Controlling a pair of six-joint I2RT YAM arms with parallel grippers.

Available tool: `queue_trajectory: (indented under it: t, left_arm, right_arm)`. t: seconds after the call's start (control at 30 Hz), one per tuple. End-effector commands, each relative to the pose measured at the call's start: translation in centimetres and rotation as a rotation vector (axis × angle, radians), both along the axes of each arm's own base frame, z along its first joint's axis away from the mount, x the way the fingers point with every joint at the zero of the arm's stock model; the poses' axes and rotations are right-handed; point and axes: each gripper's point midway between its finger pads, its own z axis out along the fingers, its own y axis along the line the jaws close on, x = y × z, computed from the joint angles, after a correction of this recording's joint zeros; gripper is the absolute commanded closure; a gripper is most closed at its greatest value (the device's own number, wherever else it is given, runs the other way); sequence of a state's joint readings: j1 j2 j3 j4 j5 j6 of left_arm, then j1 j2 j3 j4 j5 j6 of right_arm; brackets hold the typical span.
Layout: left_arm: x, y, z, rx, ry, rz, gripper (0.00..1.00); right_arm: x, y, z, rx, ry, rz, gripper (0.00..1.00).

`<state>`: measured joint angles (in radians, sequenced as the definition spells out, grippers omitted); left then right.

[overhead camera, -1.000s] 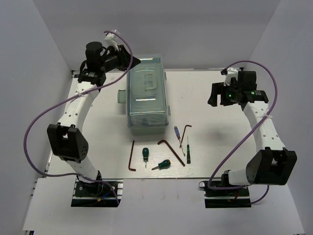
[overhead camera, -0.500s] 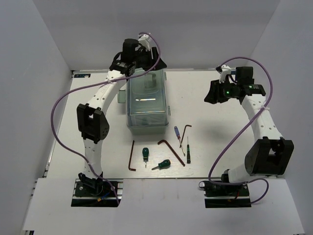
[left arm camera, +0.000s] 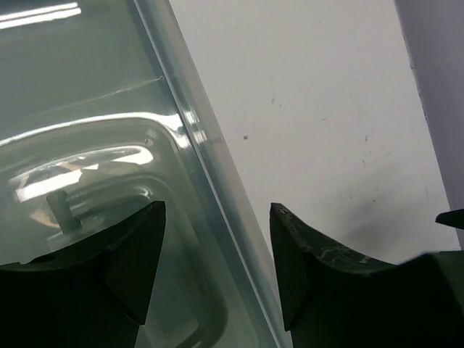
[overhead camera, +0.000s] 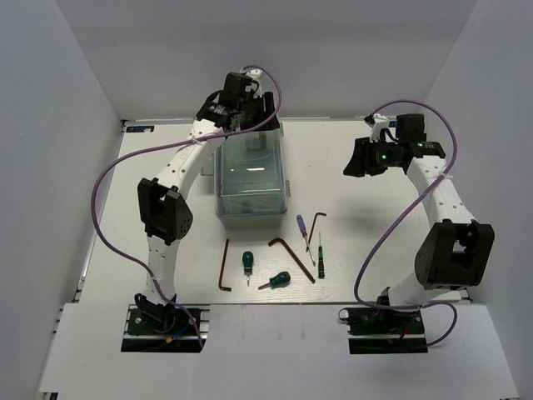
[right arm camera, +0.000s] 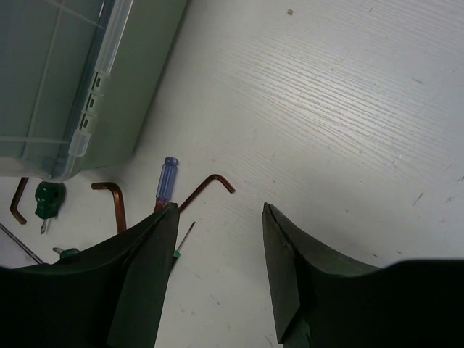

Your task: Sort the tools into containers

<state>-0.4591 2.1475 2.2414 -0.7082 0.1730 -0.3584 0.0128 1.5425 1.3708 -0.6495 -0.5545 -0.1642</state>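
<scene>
While the left hand [left arm camera: 217,210] hangs over the far end of the toolbox [overhead camera: 250,179], its fingers stand wide apart and grip nothing. The right edge of the closed lid [left arm camera: 109,145] runs under the gap, with bare bench [left arm camera: 326,109] past the right finger. Right hand [right arm camera: 220,210] is also wide and empty, above the bench and well to the toolbox's right. Just ahead of its left finger lie the blue screwdriver [right arm camera: 168,177] and a hex key [right arm camera: 209,185], close together. Further left are another hex key [right arm camera: 118,206] and a green screwdriver [right arm camera: 49,196] by the toolbox corner. All tools lie loose on the bench, well apart from both hands.
</scene>
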Motion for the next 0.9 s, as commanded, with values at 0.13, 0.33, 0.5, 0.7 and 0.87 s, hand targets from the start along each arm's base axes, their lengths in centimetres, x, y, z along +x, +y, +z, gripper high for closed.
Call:
queue_trajectory:
  t: [0.13, 0.33, 0.5, 0.7, 0.87]
  left_arm:
    - [-2.8, 1.9, 3.4, 0.106, -0.034, 0.053, 0.30]
    - [-4.0, 2.9, 2.8, 0.186, -0.005, 0.087, 0.30]
    - [-4.6, 3.0, 2.2, 0.225, 0.008, 0.101, 0.30]
    - [-5.0, 1.8, 0.9, 0.200, 0.041, 0.047, 0.30]
    - [-6.3, -2.0, -0.4, 0.073, 0.106, -0.130, 0.34]
  right_arm:
    - [1.2, 0.4, 0.9, 0.030, -0.030, 0.005, 0.44]
    - [1.2, 0.4, 0.6, 0.030, -0.021, 0.006, 0.44]
    - [1.2, 0.6, 0.6, 0.044, -0.012, 0.003, 0.44]
    - [1.1, 0.6, 0.7, 0.042, -0.013, 0.001, 0.44]
    - [1.5, 0.5, 1.3, 0.038, -0.034, 0.005, 0.44]
